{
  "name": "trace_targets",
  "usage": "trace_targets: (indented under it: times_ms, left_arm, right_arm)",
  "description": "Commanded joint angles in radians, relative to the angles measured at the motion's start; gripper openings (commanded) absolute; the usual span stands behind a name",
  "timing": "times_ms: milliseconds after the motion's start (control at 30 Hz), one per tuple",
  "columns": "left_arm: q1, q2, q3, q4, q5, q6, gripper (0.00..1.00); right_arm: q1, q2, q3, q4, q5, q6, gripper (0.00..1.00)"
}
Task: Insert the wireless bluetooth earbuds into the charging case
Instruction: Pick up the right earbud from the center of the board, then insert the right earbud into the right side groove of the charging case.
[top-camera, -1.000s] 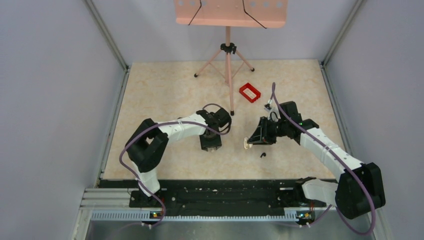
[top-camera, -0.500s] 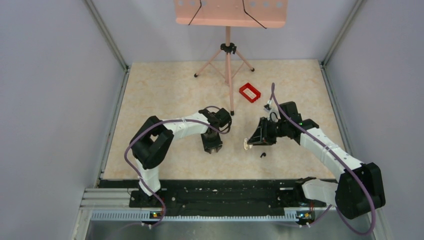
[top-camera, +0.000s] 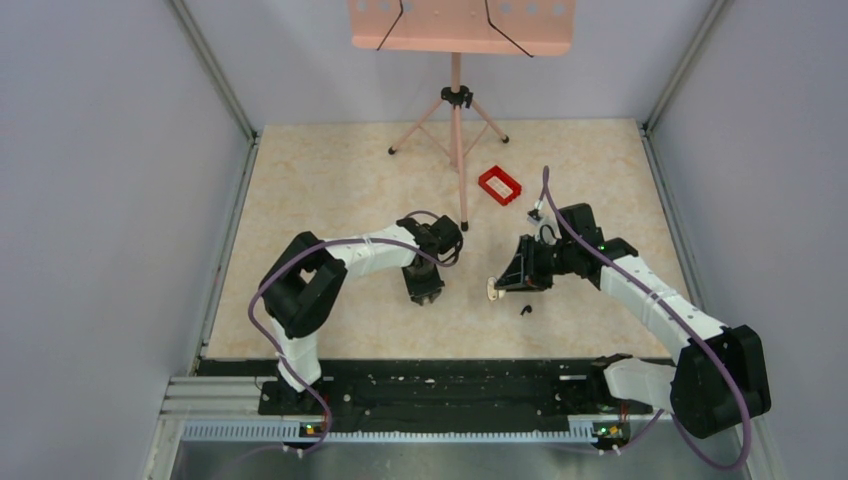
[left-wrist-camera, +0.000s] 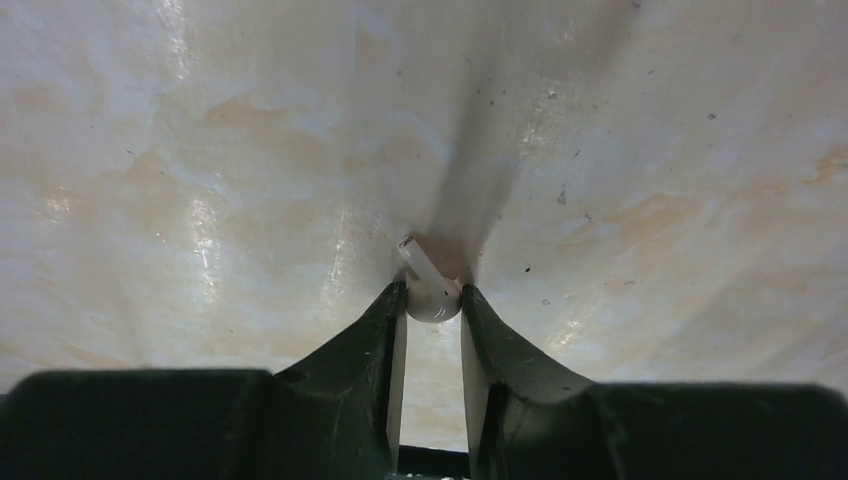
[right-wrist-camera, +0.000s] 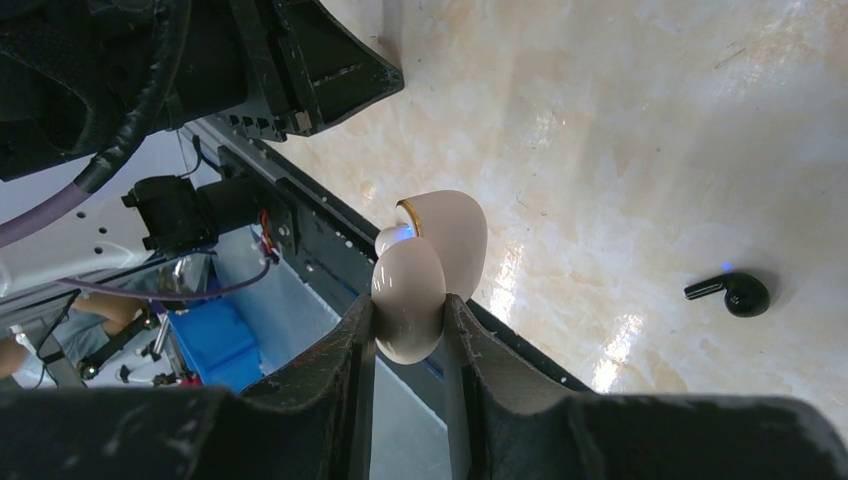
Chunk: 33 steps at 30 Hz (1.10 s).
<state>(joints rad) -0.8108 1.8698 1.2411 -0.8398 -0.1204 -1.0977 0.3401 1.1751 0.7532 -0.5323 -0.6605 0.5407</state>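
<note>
Two insertions, I judged, were left for you: your left gripper (left-wrist-camera: 432, 298) pinched a white earbud (left-wrist-camera: 428, 288) at centre frame, your right gripper (right-wrist-camera: 408, 318) clamped the open case (right-wrist-camera: 432, 255) mid-frame, and a black earbud (right-wrist-camera: 728, 292) lay on the table (right-wrist-camera: 650, 120) at right.

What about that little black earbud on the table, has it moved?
No. The black earbud lies at the same spot, unchanged against the red tray.
</note>
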Motion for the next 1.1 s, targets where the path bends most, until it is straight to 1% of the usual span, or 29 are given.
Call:
trace_targets:
  times_ms: [0,100,133,167,233,333,433,533,667,733,867,967,1033,1067]
  left_arm:
    - [0.011,-0.028,-0.002,0.024,-0.025,-0.021,0.25]
    - [0.011,-0.036,-0.002,0.023,-0.028,-0.016,0.14]
    - [0.012,-0.039,-0.001,0.021,-0.028,-0.007,0.08]
    - [0.011,-0.045,0.002,0.021,-0.029,0.008,0.01]
    - [0.011,-0.066,0.002,0.022,-0.023,0.049,0.0]
    - [0.011,-0.124,-0.008,0.037,0.017,0.149,0.0]
    - [0.016,-0.211,-0.002,0.053,0.108,0.277,0.0]
    - [0.041,-0.268,0.018,0.047,0.27,0.355,0.0]
    - [0.117,-0.292,0.043,0.04,0.506,0.346,0.0]
    - [0.158,-0.295,0.033,0.061,0.637,0.311,0.0]
    - [0.215,-0.279,0.01,0.127,0.837,0.231,0.0]
    - [0.237,-0.252,0.023,0.132,0.947,0.203,0.0]
    - [0.249,-0.237,0.039,0.13,0.996,0.199,0.0]
    - [0.252,-0.228,0.05,0.128,1.018,0.198,0.0]
  right_arm:
    - [0.007,-0.017,0.019,0.006,-0.025,-0.023,0.0]
    - [0.008,-0.013,0.022,0.008,-0.027,-0.023,0.0]
    - [0.007,-0.014,0.021,0.008,-0.026,-0.022,0.0]
    - [0.008,-0.013,0.02,0.008,-0.026,-0.022,0.0]
    - [0.007,-0.013,0.019,0.011,-0.025,-0.024,0.0]
    - [0.008,-0.015,0.028,0.013,-0.024,-0.021,0.0]
    - [0.007,-0.018,0.03,0.026,-0.012,-0.016,0.0]
    - [0.008,-0.028,-0.006,0.104,-0.016,0.016,0.0]
    - [0.008,-0.022,-0.032,0.17,-0.02,0.049,0.0]
    - [0.008,-0.009,-0.037,0.193,-0.013,0.049,0.0]
    - [0.008,0.029,-0.067,0.291,-0.001,0.056,0.0]
    - [0.022,0.053,-0.065,0.335,0.06,0.032,0.0]
    - [0.049,0.069,-0.073,0.371,0.124,0.019,0.0]
    - [0.056,0.081,-0.075,0.391,0.127,0.023,0.0]
